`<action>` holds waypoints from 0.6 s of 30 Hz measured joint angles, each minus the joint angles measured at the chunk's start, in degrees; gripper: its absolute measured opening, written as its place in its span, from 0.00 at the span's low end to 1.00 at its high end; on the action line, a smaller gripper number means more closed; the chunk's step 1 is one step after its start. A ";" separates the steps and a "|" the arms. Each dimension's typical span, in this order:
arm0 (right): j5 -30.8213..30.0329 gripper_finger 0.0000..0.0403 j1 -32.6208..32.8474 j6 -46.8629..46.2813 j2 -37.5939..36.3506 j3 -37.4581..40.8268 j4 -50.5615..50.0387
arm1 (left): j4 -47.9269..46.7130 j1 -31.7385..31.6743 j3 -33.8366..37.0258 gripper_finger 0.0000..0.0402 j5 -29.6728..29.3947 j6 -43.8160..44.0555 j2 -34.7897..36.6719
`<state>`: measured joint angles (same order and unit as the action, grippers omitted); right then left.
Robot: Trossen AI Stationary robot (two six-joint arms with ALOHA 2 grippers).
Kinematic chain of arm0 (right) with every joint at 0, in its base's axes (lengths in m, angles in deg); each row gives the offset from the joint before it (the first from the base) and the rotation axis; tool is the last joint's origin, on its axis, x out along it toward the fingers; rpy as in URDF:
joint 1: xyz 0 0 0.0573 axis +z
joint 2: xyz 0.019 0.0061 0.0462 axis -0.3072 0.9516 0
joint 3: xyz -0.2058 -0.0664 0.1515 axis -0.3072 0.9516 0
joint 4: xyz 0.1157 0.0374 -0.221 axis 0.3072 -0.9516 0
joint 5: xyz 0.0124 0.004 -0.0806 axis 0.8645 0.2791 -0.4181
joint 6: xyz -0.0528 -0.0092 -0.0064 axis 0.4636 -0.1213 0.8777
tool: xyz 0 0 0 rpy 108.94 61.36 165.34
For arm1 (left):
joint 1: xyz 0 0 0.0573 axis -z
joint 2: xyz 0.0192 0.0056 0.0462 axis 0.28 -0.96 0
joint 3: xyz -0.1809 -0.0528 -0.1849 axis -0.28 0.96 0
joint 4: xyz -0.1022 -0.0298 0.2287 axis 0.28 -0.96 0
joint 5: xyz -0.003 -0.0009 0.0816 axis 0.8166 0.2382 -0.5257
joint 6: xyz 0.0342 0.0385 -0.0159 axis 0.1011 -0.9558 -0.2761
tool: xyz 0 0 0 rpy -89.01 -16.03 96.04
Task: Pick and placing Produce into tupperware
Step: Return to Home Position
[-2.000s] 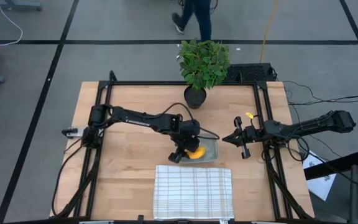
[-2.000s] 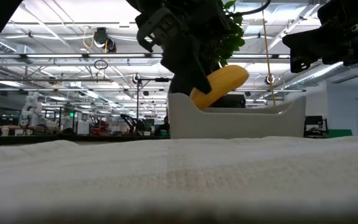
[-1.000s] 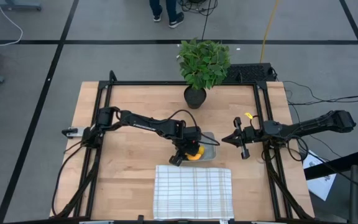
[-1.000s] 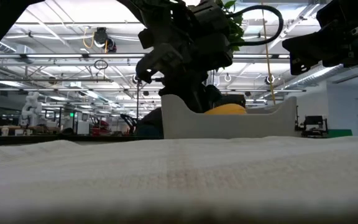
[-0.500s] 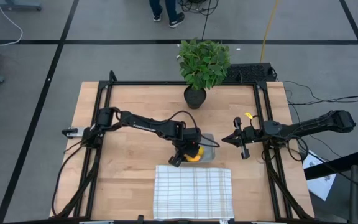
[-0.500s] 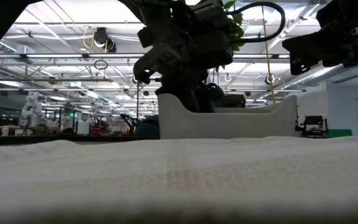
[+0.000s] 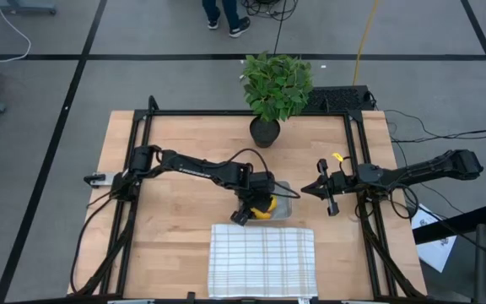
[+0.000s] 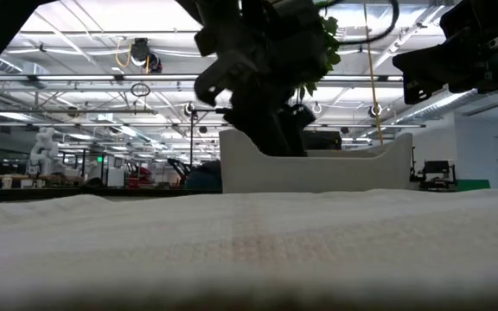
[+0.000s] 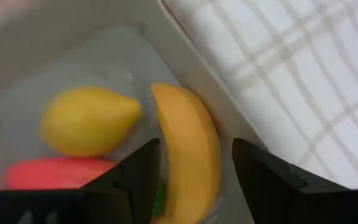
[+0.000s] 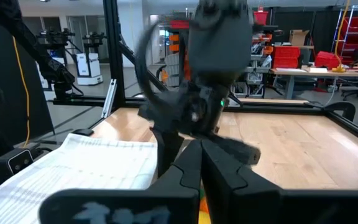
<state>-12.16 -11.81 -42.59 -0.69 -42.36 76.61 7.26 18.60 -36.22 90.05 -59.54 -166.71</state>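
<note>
Your left gripper (image 9: pixel 194 174) has let go: the banana (image 9: pixel 188 146) it carried 2 s ago now lies in the tupperware (image 7: pixel 286 199) beside the lemon (image 9: pixel 89 121), carrot and a red piece, with the fingers apart astride it. All four pieces look in, so only the retreat home remains. The right gripper (image 7: pixel 319 190) waits just right of the tupperware, fingers together.

carrot (image 9: pixel 48 175) mostly hidden (left wrist), person (image 7: pixel 226 12) cropped

Beyond the potted plant (image 7: pixel 275 84), a person's legs (image 7: pixel 226 13) stand on grey floor (image 7: pixel 40 84) crossed by black lines (image 7: pixel 142 57); a yellow cable (image 7: pixel 363 42) runs beside it.
</note>
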 joint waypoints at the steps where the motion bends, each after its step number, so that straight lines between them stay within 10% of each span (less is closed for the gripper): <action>1: 0.02 0.00 0.00 0.00 0.00 0.00 0.02 | -0.24 0.10 -0.85 0.50 -0.14 -0.06 0.08; 13: 0.02 0.00 0.01 -0.46 -0.02 -0.01 0.17 | -16.14 2.77 -15.08 0.48 -13.36 -2.56 0.18; 18: 0.02 0.00 0.02 -0.46 -0.02 0.00 0.17 | -20.34 3.11 -18.43 0.33 -16.90 -4.70 0.16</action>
<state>-12.14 -11.79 -43.05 -0.71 -42.36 76.78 -13.08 21.72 -54.65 73.15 -64.25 -166.55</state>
